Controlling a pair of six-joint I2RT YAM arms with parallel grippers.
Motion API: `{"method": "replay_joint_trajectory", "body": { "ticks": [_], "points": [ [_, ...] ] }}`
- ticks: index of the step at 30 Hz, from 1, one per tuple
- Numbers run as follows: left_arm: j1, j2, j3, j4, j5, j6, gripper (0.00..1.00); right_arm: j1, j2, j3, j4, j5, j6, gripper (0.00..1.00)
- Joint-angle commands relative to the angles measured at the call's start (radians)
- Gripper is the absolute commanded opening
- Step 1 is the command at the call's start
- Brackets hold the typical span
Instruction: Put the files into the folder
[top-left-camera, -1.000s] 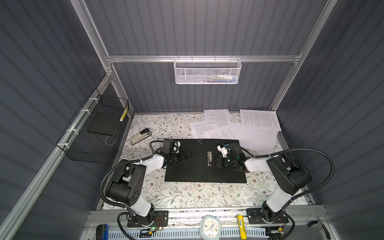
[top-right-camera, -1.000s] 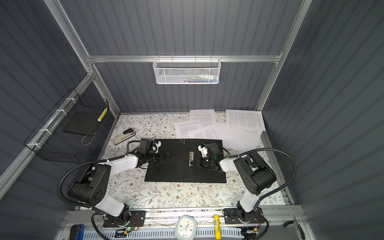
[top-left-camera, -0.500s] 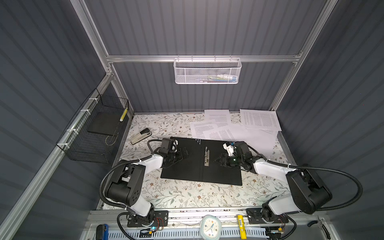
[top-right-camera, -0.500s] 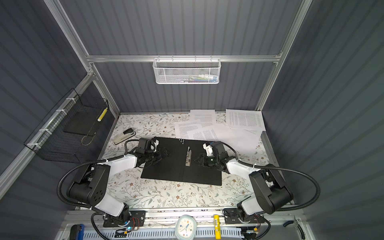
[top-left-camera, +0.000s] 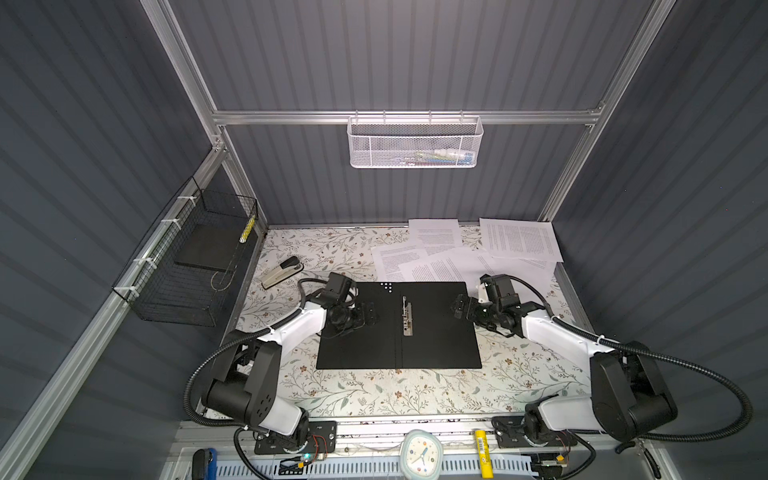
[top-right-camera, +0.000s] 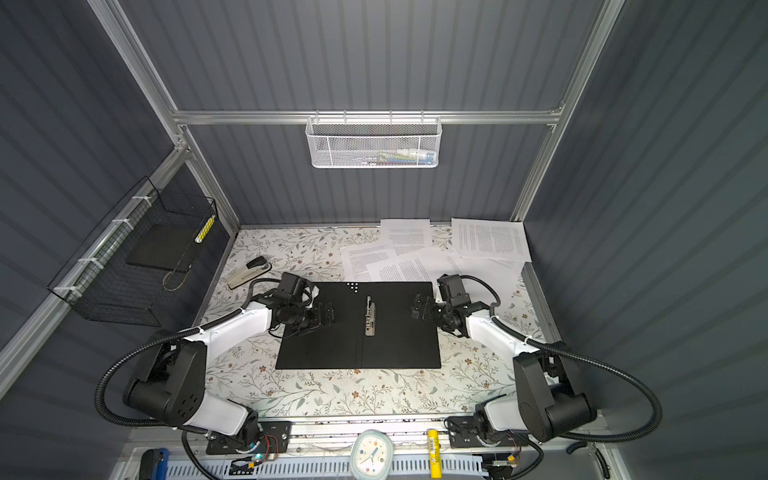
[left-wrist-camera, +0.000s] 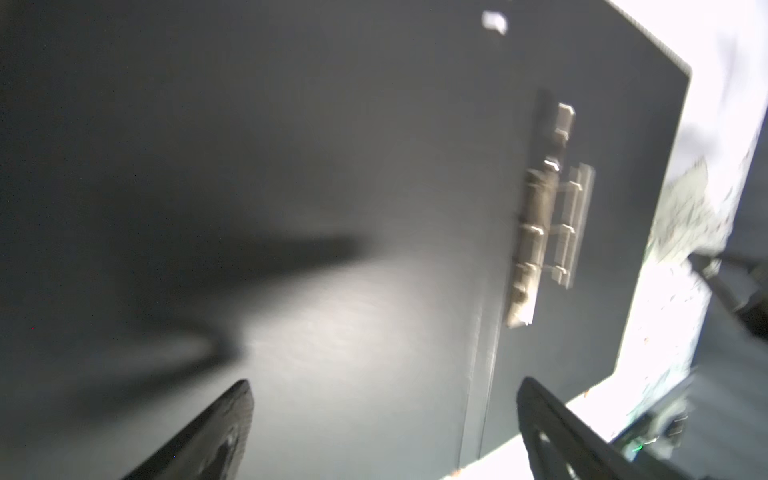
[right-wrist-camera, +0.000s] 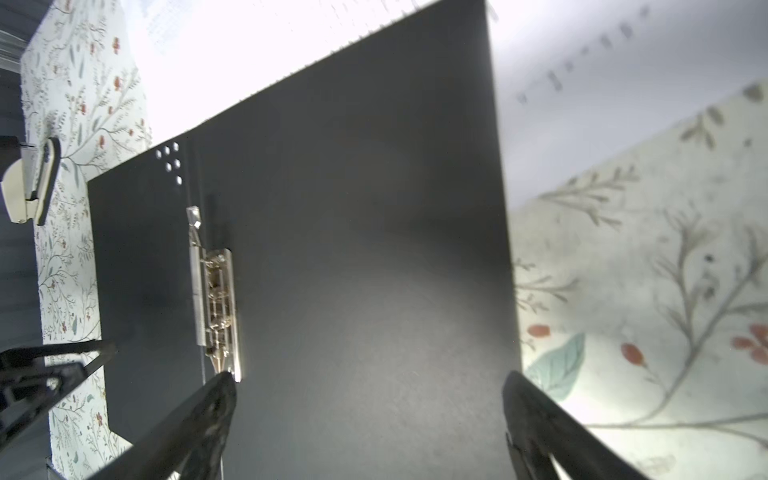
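The folder (top-left-camera: 440, 340) lies open and flat mid-table in both top views, black inside up, with its metal clip (top-left-camera: 406, 316) along the spine. The files (top-left-camera: 457, 257), several white printed sheets, lie loose and overlapping behind it at the back right. My left gripper (top-left-camera: 370, 313) hovers open over the folder's left half; in the left wrist view its fingers (left-wrist-camera: 384, 386) frame bare black folder (left-wrist-camera: 332, 166). My right gripper (top-left-camera: 459, 307) is open over the folder's right half, near its right edge. In the right wrist view, nothing sits between its fingers (right-wrist-camera: 370, 378), and the clip (right-wrist-camera: 216, 291) lies ahead.
A stapler (top-left-camera: 281, 272) lies left of the folder's back corner. A black wire basket (top-left-camera: 191, 266) hangs on the left wall and a white mesh basket (top-left-camera: 415, 143) on the back rail. A clock (top-left-camera: 422, 455) and a yellow marker (top-left-camera: 482, 453) sit on the front rail.
My right gripper has opened and drawn back from beside the clip toward the folder's right edge. The folder has shifted slightly left. The left gripper has hardly moved.
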Motion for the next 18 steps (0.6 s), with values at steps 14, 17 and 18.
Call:
{"method": "replay_joint_trajectory", "body": {
  "ticks": [14, 17, 18],
  "points": [
    [-0.303, 0.363, 0.431, -0.17, -0.249, -0.007, 0.61, -0.008, -0.078, -0.062, -0.032, 0.006, -0.028, 0.99],
    [-0.304, 0.405, 0.456, -0.168, -0.249, -0.005, 0.59, -0.011, -0.092, -0.074, -0.029, -0.013, -0.03, 0.99],
    [-0.305, 0.415, 0.468, -0.169, -0.247, -0.005, 0.57, -0.012, -0.093, -0.078, -0.023, -0.023, -0.03, 0.99]
  ]
}}
